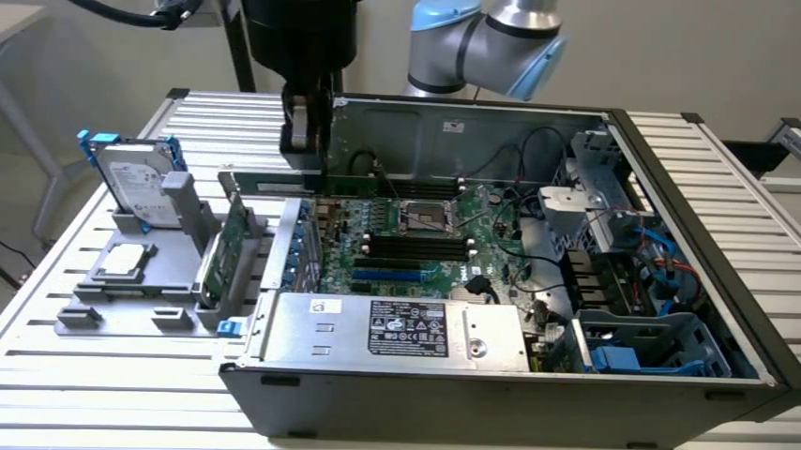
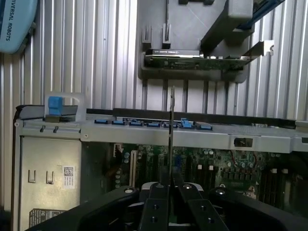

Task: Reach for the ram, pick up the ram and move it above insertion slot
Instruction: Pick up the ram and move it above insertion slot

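An open computer case (image 1: 501, 375) lies on a slatted table (image 1: 75, 375). Beside it, a grey holder (image 1: 119, 291) carries an upright hard drive (image 1: 131, 187) and a green card (image 1: 223, 248).

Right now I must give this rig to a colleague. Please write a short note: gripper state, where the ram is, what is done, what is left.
Gripper: shut on the ram, edge-on between the fingers in the wrist view.
Ram: lifted, horizontal, across the rear edge of the open computer case, partly outside it.
Done: reach and pick-up.
Left: move it further into the case, to above the black memory slots; alignment cannot be judged.
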